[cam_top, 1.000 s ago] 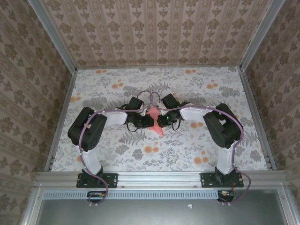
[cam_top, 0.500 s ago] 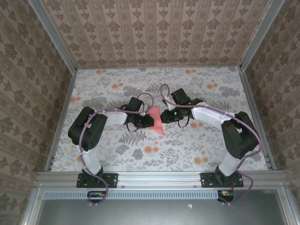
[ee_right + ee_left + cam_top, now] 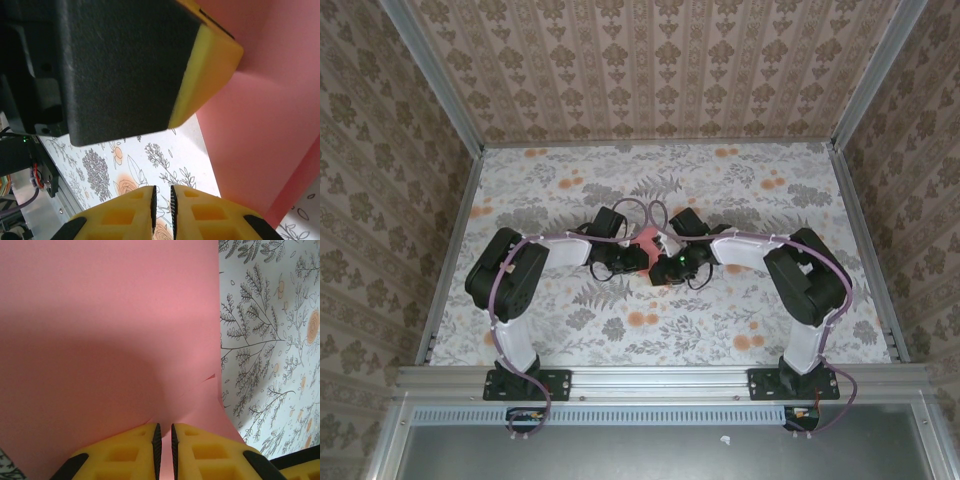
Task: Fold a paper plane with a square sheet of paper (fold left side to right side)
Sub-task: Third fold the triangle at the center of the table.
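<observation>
Meeting over the middle of the flowered tablecloth (image 3: 720,180), the two arms, left arm (image 3: 510,275) and right arm (image 3: 800,275), bring their heads nearly together. One square sheet of paper (image 3: 110,330), salmon pink, sits there. In the top view just a small pink patch of it shows between the two heads.

The left gripper (image 3: 163,426) has its two yellow fingers closed to a thin slit. The sheet puckers into creases that run to their tips, and pink shows inside the slit, so it is resting on the sheet, not pinching it. From there the sheet spreads away broad and smooth. Its one straight right edge borders the cloth, and one small nick or crease shows near that edge.

The right gripper (image 3: 161,188) also holds its two yellow fingers almost together. Past their tips lies cloth, not paper, and nothing can be made out in the slit. One black finger (image 3: 125,65) with a yellow pad, belonging to the left gripper, looms just above them. The sheet lies to the right of it, with a differently shaded band along its lower right border; whether that is a fold cannot be told.

Orange flower blotches (image 3: 640,320) dot the cloth in scattered clusters, too small to count surely. Three papered walls (image 3: 650,60) close the table in.
</observation>
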`<control>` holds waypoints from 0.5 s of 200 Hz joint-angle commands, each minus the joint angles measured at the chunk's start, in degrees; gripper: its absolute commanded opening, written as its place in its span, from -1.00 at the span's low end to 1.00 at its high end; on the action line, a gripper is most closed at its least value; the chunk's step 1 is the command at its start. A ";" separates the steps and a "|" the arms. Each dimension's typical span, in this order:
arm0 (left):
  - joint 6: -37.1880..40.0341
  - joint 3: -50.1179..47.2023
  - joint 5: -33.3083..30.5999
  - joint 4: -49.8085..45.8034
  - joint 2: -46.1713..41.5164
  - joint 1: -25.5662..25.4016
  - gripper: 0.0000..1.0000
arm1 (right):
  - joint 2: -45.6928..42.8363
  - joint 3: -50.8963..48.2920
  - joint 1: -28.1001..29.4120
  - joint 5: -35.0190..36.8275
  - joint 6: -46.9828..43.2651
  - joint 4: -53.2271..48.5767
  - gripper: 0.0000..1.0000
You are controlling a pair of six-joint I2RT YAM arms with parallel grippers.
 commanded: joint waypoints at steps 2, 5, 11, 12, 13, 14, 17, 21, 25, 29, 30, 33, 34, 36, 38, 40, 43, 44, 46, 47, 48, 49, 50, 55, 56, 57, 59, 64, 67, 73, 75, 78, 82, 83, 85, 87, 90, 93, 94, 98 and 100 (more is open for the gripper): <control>0.68 -0.34 -3.03 -4.12 1.80 0.14 -0.64 | 1.06 2.02 -0.08 -0.73 0.69 0.37 -0.64; 0.66 -0.42 -3.03 -4.19 1.80 0.16 -0.64 | 1.06 2.10 -0.11 -0.73 0.72 0.41 -0.64; 0.66 -0.39 -3.17 -4.28 1.67 0.16 -0.65 | 1.07 2.20 -0.08 -0.57 0.82 0.29 -0.64; 0.66 -0.40 -3.14 -4.28 1.69 0.16 -0.65 | 1.07 2.24 -0.08 -0.52 0.85 0.26 -0.64; 0.66 -0.36 -3.13 -4.29 1.70 0.16 -0.65 | 1.07 2.31 -0.16 -0.45 0.86 0.25 -0.64; 0.71 -0.34 -3.13 -4.29 1.71 0.16 -0.65 | 1.07 2.30 -0.16 -0.42 0.87 0.24 -0.64; 0.74 -0.35 -3.17 -4.36 1.72 0.16 -0.64 | 1.15 2.30 -0.16 -0.27 0.78 0.12 -0.65; 0.75 -0.34 -3.13 -4.39 1.71 0.16 -0.65 | 1.12 2.38 -0.29 -0.02 0.78 -0.07 -0.65; 0.82 -0.33 -3.17 -4.49 1.72 0.16 -0.65 | 1.19 2.38 -0.34 0.26 0.70 -0.25 -0.65; 0.84 -0.29 -3.22 -4.55 1.63 0.16 -0.65 | 1.26 2.29 -0.49 0.42 0.56 -0.46 -0.66; 0.93 -0.31 -3.22 -4.59 1.63 0.16 -0.65 | 1.25 2.29 -0.55 0.50 0.54 -0.46 -0.66; 0.99 -0.24 -3.21 -4.63 1.63 0.16 -0.65 | 1.44 2.22 -0.66 0.65 0.52 -0.63 -0.66; 0.96 -0.24 -3.21 -4.64 1.63 0.16 -0.65 | 1.47 2.21 -0.68 0.66 0.44 -0.64 -0.66; 0.96 -0.23 -3.21 -4.62 1.63 0.16 -0.65 | 1.50 2.20 -0.75 0.67 0.42 -0.77 -0.66; 1.00 -0.21 -3.21 -4.70 1.63 0.16 -0.65 | 1.51 2.15 -0.82 0.74 0.30 -0.81 -0.66; 1.01 -0.23 -3.25 -4.72 1.60 0.16 -0.64 | 1.58 2.12 -0.83 0.75 0.23 -0.88 -0.66; 1.01 -0.23 -3.22 -4.85 1.62 0.16 -0.64 | 1.70 2.12 -0.93 0.81 0.14 -1.05 -0.67; 1.01 -0.14 -3.21 -4.87 1.62 0.16 -0.64 | 1.74 2.16 -0.94 0.83 0.11 -1.02 -0.67; 1.06 -0.10 -3.25 -4.87 1.63 0.16 -0.64 | 1.85 2.12 -0.95 0.87 0.12 -1.16 -0.68; 1.08 -0.08 -3.28 -4.93 1.63 0.16 -0.64 | 1.86 2.12 -0.95 0.90 0.01 -1.21 -0.68; 1.09 -0.11 -3.24 -4.96 1.63 0.16 -0.64 | 1.90 2.16 -0.95 0.92 -0.08 -1.28 -0.68; 1.10 -0.13 -3.27 -4.98 1.63 0.16 -0.64 | 1.93 2.18 -1.00 0.93 -0.13 -1.40 -0.68; 1.10 -0.09 -3.33 -4.98 1.63 0.16 -0.65 | 2.03 2.19 -0.98 0.93 -0.20 -1.46 -0.68; 1.10 -0.05 -3.23 -5.01 1.58 0.17 -0.65 | 2.21 2.34 -0.91 0.89 -0.40 -1.73 -0.68; 1.15 -0.05 -3.27 -5.04 1.56 0.16 -0.65 | 2.26 2.36 -0.94 0.87 -0.47 -1.76 -0.69; 1.12 -0.05 -3.28 -5.06 1.55 0.16 -0.65 | 2.28 2.32 -0.95 0.86 -0.50 -1.82 -0.69; 1.17 -0.03 -3.29 -5.07 1.54 0.16 -0.65 | 2.34 2.34 -0.95 0.85 -0.56 -1.93 -0.70; 1.18 0.10 -3.30 -5.16 1.54 0.16 -0.65 | 2.58 2.26 -0.94 0.71 -0.59 -2.05 -0.70; 1.18 0.12 -3.30 -5.16 1.54 0.16 -0.65 | 2.65 2.21 -0.91 0.69 -0.69 -2.16 -0.70; 1.16 0.18 -3.36 -5.16 1.58 0.16 -0.65 | 2.78 2.20 -0.94 0.69 -0.75 -2.27 -0.70; 1.16 0.14 -3.31 -5.17 1.55 0.16 -0.65 | 2.80 2.13 -0.95 0.79 -0.85 -2.37 -0.70; 1.14 0.12 -3.38 -5.18 1.54 0.16 -0.65 | 2.85 2.05 -0.95 1.03 -0.92 -2.54 -0.70; 1.19 0.12 -3.45 -5.25 1.60 0.16 -0.65 | 2.94 2.02 -0.96 1.35 -1.12 -2.78 -0.70; 1.19 0.16 -3.42 -5.25 1.61 0.16 -0.65 | 2.93 2.02 -0.96 1.49 -1.13 -2.85 -0.70; 1.21 0.18 -3.39 -5.28 1.62 0.16 -0.65 | 3.05 2.02 -0.96 1.63 -1.20 -2.95 -0.70; 1.15 0.24 -3.39 -5.26 1.62 0.16 -0.65 | 3.06 1.98 -0.96 1.81 -1.31 -3.07 -0.70; 1.16 0.20 -3.40 -5.27 1.55 0.16 -0.65 | 3.17 1.98 -0.96 1.95 -1.45 -3.17 -0.70; 1.19 0.21 -3.39 -5.30 1.54 0.19 -0.65 | 3.23 2.01 -0.96 2.10 -1.43 -3.28 -0.70; 1.14 0.21 -3.39 -5.28 1.54 0.18 -0.65 | 3.25 2.01 -0.96 2.18 -1.46 -3.32 -0.70; 1.21 0.21 -3.41 -5.26 1.54 0.16 -0.65 | 3.35 1.88 -0.96 2.37 -1.47 -3.35 -0.70; 1.17 0.21 -3.39 -5.30 1.58 0.16 -0.65 | 3.40 1.85 -0.96 2.46 -1.44 -3.36 -0.70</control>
